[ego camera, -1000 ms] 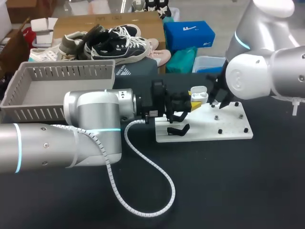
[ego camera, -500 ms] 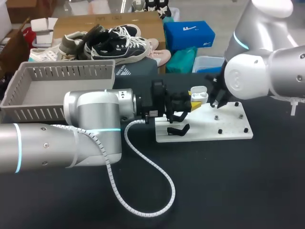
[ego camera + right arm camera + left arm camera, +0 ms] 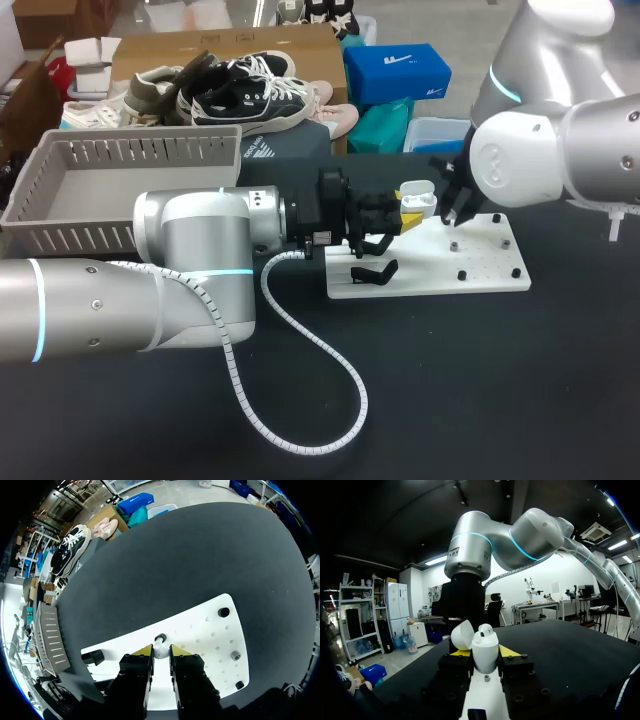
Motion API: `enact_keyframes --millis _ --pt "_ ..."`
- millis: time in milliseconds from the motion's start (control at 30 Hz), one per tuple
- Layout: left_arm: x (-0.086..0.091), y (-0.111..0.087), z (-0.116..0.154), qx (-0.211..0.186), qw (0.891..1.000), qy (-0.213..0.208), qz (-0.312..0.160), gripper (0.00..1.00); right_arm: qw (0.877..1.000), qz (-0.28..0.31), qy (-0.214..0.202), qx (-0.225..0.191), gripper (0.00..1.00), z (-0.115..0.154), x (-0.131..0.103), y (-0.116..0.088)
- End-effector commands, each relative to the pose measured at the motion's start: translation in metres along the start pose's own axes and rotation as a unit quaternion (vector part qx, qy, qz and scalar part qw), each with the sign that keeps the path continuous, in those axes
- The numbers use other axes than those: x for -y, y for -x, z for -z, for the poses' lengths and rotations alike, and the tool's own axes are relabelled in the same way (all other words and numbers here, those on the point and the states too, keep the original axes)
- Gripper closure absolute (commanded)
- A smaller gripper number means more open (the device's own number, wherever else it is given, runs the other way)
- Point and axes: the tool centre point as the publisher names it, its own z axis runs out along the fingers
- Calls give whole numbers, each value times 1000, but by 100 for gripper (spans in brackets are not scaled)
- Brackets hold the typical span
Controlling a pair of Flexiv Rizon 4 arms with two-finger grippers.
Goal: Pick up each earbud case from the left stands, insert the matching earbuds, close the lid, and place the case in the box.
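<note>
At the upper left of the head view the grey slatted box (image 3: 60, 215) is seen, well apart from the work.

From the left edge the left arm (image 3: 190, 235) is stretched to the middle of the frame. Its gripper, the left gripper (image 3: 402, 222), is clamped on the white earbud case (image 3: 418, 197), one yellow-tipped finger on each side of the body. In the left wrist view the case is held upright between those fingers, with its lid (image 3: 462, 635) swung open and tipped back to one side, so the mouth is turned upward. Whether a bud is already seated inside cannot be told.

Below the held case, at the lower middle, a black stand (image 3: 372, 272) is fixed on the white pegboard (image 3: 490, 270).

At the right of the middle, the right gripper (image 3: 161, 652) is pointed down at the pegboard. Its fingers are drawn almost together, and a small white earbud (image 3: 160, 647) is pinched between the tips, just over the board.

The coming move is judged to turn on one relation: in the head view the case's open mouth lies just beside the right gripper, to its left and slightly higher. The earbud is nearer the right arm and is to be carried by it. A lift, then a short shift leftward and a descent along the case's upright axis would be called for. The open lid stands on the far side and should not be struck.
</note>
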Motion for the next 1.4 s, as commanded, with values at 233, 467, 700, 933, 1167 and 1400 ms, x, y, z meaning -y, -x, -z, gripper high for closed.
enact_keyframes --millis 233,467,700,933,1167,1400 --pt "1 0 0 0 1000 2 -1 100 1000 -1 13 13 100 18 3 -2" --pt "1 0 0 0 1000 2 -1 100 999 13 9 32 100 33 11 -8" --pt "1 0 0 0 1000 2 -1 100 997 55 5 51 100 58 31 -24" --pt "1 0 0 0 1000 2 -1 100 988 139 26 68 100 88 53 -49" --pt "1 0 0 0 1000 2 -1 100 962 252 39 99 100 113 63 -80" --pt "1 0 0 0 1000 2 -1 100 937 329 43 108 100 131 59 -99"
